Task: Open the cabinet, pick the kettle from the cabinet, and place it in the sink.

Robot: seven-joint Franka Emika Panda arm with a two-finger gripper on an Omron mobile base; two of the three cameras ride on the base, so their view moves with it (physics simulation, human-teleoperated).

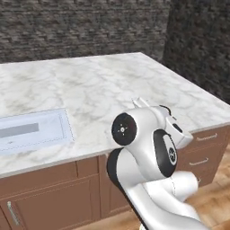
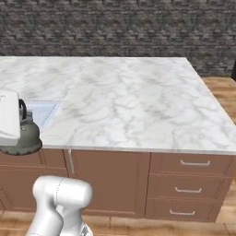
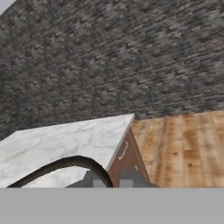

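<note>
The kettle (image 2: 24, 136) hangs in the air at the counter's (image 2: 124, 101) front edge, its dark handle (image 3: 61, 168) arching by the gripper (image 3: 109, 181), which seems pinched on it. The sink (image 1: 36, 130) is still off to the left; carrying the kettle over to it, lowering and release remain.

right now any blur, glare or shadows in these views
Right base view: flat even light, no glare on the counter; the kettle is cut by the left edge. Hand view: soft and blocky, the kettle's handle arcs dark across the bottom. Left base view: the sink looks washed out.
</note>
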